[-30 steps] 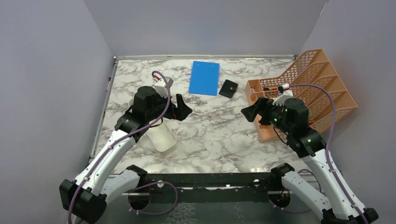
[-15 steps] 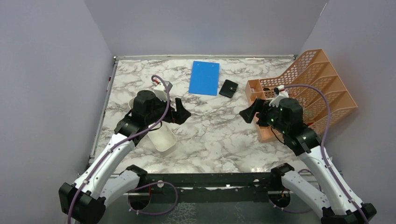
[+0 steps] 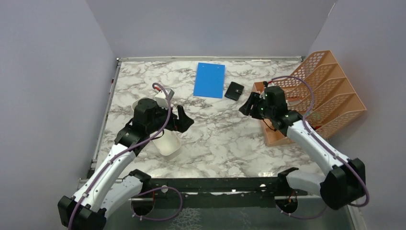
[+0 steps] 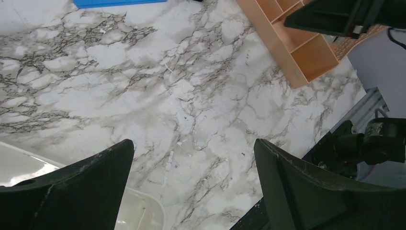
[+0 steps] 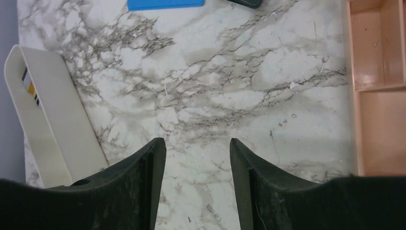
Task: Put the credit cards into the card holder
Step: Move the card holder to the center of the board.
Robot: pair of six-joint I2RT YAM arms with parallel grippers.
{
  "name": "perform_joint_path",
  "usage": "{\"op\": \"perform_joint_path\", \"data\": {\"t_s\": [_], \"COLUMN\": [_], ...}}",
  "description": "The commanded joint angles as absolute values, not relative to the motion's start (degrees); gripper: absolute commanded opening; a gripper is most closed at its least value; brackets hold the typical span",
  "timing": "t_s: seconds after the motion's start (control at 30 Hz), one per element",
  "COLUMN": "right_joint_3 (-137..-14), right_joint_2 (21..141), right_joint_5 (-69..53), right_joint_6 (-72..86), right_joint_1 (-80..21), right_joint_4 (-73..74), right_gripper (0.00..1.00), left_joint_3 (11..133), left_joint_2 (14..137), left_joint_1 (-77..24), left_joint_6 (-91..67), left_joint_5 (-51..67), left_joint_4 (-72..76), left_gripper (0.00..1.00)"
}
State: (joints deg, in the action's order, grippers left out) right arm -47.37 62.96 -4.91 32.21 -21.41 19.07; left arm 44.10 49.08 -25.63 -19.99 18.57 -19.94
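The card holder is seen lying closed and flat on the tabletop, towards 1 o'clock from its middle in the top view, just beside the blue board at the board's 3 o'clock. The right hand is held above bare marble near the holder, at its 5 o'clock, fingers spread with nothing between them. The left hand is spread wide and empty, next to the white tray at 8 o'clock. Inside the tray a small dark-and-yellow strip is visible; whether it is a card cannot be told. The orange rack stands at 3 o'clock
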Motion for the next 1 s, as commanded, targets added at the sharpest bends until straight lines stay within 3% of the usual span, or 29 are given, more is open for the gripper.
{"op": "perform_joint_path", "data": {"t_s": [0.0, 0.4, 0.97], "right_joint_3": [-51.94, -71.93, -88.97], "right_joint_2": [72.16, 102.11, 122.99], "right_joint_5": [1.78, 17.41, 22.06], "right_joint_6": [32.22, 26.53, 22.39], "right_joint_1": [-21.62, -21.71, -21.71], "right_joint_4": [10.01, 8.0, 12.04], "right_gripper": [0.54, 0.45, 0.46], "left_joint_3": [43.24, 41.51, 41.64], "left_joint_2": [45.03, 39.38, 39.11], "left_joint_1": [-25.62, -25.58, -25.58], "left_joint_6": [-18.4, -18.89, -18.46], "left_joint_5": [16.35, 12.29, 11.61], "left_joint_4": [-20.77, -21.15, -21.49], "left_gripper": [0.99, 0.99, 0.99]}}
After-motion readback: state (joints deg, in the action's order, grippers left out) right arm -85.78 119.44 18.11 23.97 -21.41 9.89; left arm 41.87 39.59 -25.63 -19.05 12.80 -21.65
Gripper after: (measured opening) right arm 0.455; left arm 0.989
